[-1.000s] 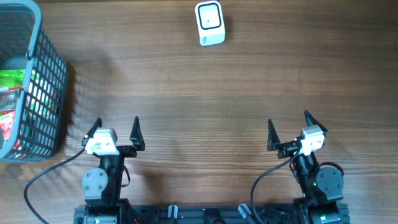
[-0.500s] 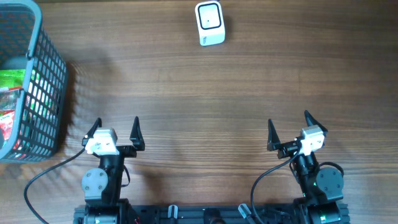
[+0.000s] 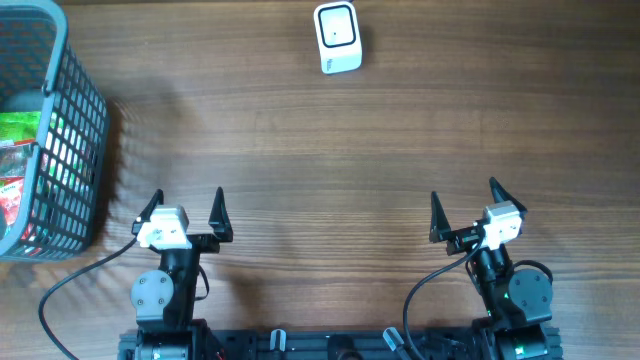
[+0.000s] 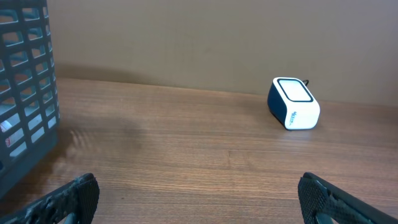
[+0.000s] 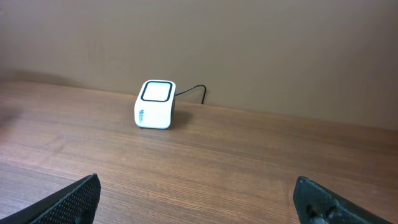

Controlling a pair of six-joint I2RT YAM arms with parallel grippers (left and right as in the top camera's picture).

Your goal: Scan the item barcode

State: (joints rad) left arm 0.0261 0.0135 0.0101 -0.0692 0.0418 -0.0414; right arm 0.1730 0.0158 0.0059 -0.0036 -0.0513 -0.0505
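Overhead: nothing picked yet. The items (image 3: pixel 18 135) lie in the basket (image 3: pixel 80 95), far left; scanner (image 3: pixel 337 37) at the counter's (image 3: pixel 320 150) far edge. I see left end effector (image 3: pixel 187 203) and right end effector (image 3: pixel 464 198) released, arms tucked at the near edge.
Left wrist: basket on the left; I judge the next move is to reach in for an item.
Right wrist: scanner ahead, unobstructed.

Surface: brown wood-grain table (image 3: pixel 330 150), flat, grain running left to right. Standing on it, at the far edge near centre: small white box-shaped scanner with a dark-framed top window (image 3: pixel 337 37), upright. A thin black cord (image 5: pixel 194 89) leaves its rear. At the far left: grey-blue plastic lattice basket (image 3: pixel 75 130), upright, well apart from the scanner.
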